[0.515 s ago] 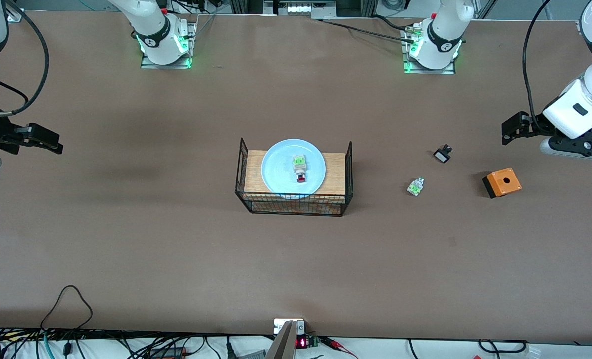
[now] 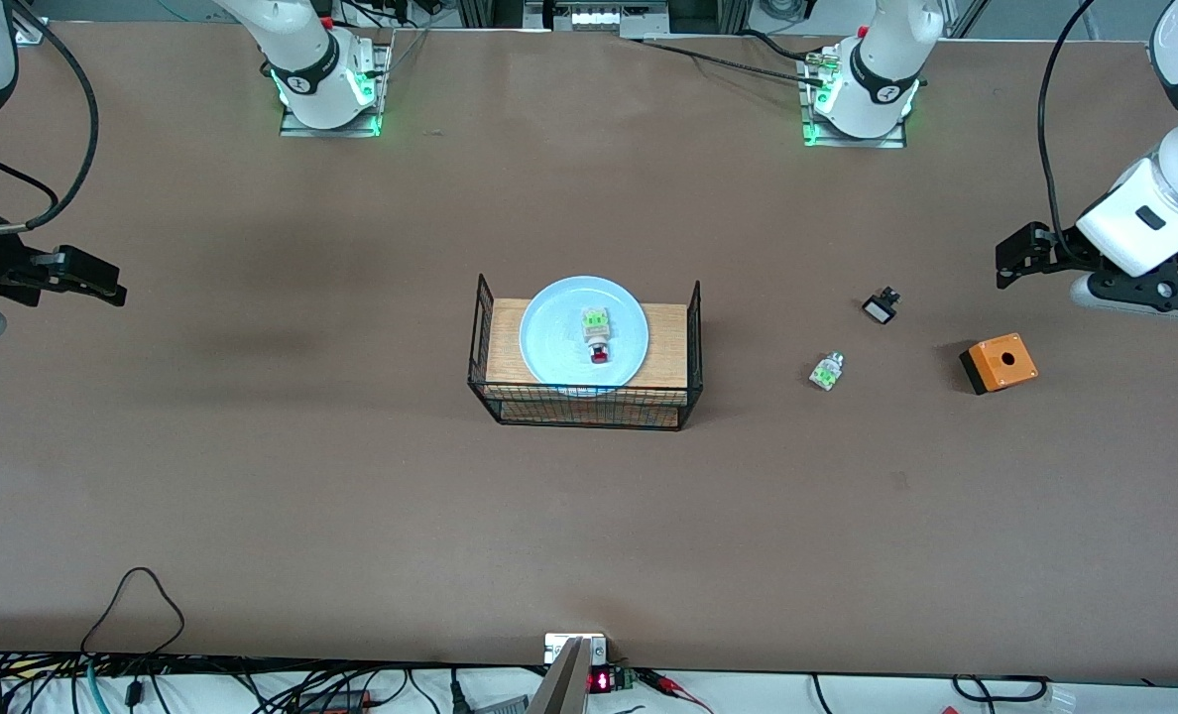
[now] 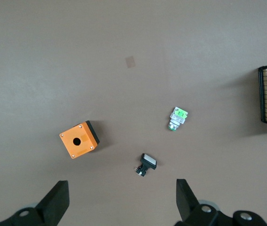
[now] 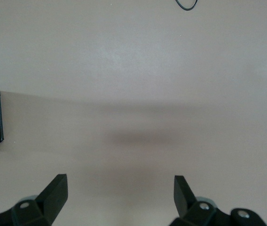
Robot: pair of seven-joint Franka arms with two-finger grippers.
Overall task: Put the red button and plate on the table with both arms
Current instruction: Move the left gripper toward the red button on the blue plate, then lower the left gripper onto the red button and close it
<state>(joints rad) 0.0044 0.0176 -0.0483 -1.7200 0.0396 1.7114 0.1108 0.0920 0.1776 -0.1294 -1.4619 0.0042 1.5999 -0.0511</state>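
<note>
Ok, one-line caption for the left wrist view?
Open left tool above the table, overlooking the orange box, a green-and-white part and a small black part.

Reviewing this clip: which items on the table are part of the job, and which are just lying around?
Part of the job:
- red button, lying on the plate
- plate, on top of the wire rack
- table
- left gripper and right gripper, both open

Lying about:
- wire rack
- orange box
- green-and-white part
- black part
</note>
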